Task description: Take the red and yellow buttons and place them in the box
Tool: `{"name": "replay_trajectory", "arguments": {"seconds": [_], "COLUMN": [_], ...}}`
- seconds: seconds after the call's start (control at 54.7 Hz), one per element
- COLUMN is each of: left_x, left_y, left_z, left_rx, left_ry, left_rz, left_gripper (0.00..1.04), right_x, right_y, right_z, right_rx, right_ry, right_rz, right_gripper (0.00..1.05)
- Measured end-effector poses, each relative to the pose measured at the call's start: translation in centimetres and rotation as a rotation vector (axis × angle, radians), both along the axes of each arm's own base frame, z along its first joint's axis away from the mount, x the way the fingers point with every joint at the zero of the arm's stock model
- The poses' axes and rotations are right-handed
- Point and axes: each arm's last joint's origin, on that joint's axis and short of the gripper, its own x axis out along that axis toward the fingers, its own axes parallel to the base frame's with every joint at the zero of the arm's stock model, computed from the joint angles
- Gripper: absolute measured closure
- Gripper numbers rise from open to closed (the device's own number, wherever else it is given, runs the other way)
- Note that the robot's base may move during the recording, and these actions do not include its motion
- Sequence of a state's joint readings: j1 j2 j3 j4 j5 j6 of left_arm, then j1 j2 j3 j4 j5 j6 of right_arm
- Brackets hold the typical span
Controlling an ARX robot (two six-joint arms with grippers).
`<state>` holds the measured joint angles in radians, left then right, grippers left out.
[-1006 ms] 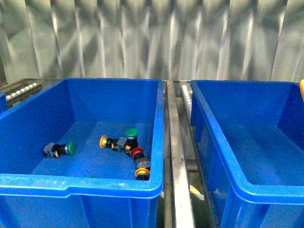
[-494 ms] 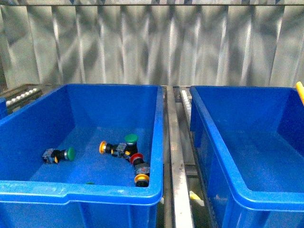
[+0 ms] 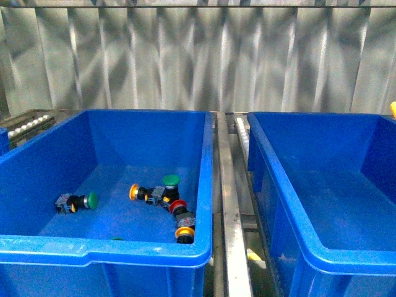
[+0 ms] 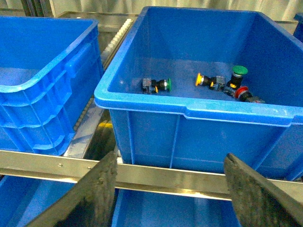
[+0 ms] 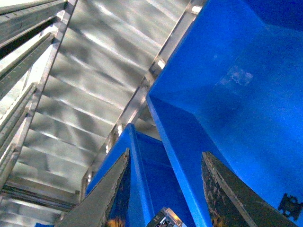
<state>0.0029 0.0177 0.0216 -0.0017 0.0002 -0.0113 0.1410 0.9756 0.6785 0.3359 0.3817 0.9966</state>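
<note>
Looking through my front camera, I am seeing two blue bins side by side with a metal rail (image 3: 230,204) between them, and neither of my arms. The left bin (image 3: 105,250) is holding the buttons: a yellow button (image 3: 135,192) lying on its side, a red button (image 3: 178,206) beside a green button (image 3: 171,180), a second yellow button (image 3: 184,233) close to the near wall, and another green button (image 3: 91,200) well apart. The right bin (image 3: 322,247) is showing only bare floor.

My left wrist camera is adding what the front one hides: my left gripper (image 4: 168,187) is hanging outside that bin, ahead of its near rim, jaws spread wide with nothing between them. The buttons are lying beyond the jaws, over the wall, and the second yellow one is hidden there.

My right gripper (image 5: 163,189) is tilting upward, jaws apart around a yellow button, with a blue bin corner (image 5: 189,118) past them.
</note>
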Motion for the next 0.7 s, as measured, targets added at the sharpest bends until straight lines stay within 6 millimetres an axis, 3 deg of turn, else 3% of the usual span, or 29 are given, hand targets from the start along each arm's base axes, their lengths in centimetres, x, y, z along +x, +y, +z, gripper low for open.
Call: {"name": "replay_trajectory", "arguments": {"seconds": [0.183, 0.494, 0.695], "left_x": [0.0, 0.0, 0.0], "left_y": [0.0, 0.0, 0.0], "left_z": [0.0, 0.0, 0.0], "left_rx": [0.000, 0.002, 0.002], "left_ry": [0.000, 0.000, 0.000], "left_rz": [0.000, 0.002, 0.000], "left_gripper": [0.06, 0.08, 0.08], "right_x": [-0.2, -1.1, -1.3], "right_y": [-0.1, -2.1, -4.4], "right_z": [0.2, 0.8, 0.4], "right_rx": [-0.020, -0.010, -0.012], "right_ry": [-0.003, -0.032, -0.016], "right_rz": [-0.003, -0.031, -0.098], "right_gripper": [0.66, 0.66, 0.66]}}
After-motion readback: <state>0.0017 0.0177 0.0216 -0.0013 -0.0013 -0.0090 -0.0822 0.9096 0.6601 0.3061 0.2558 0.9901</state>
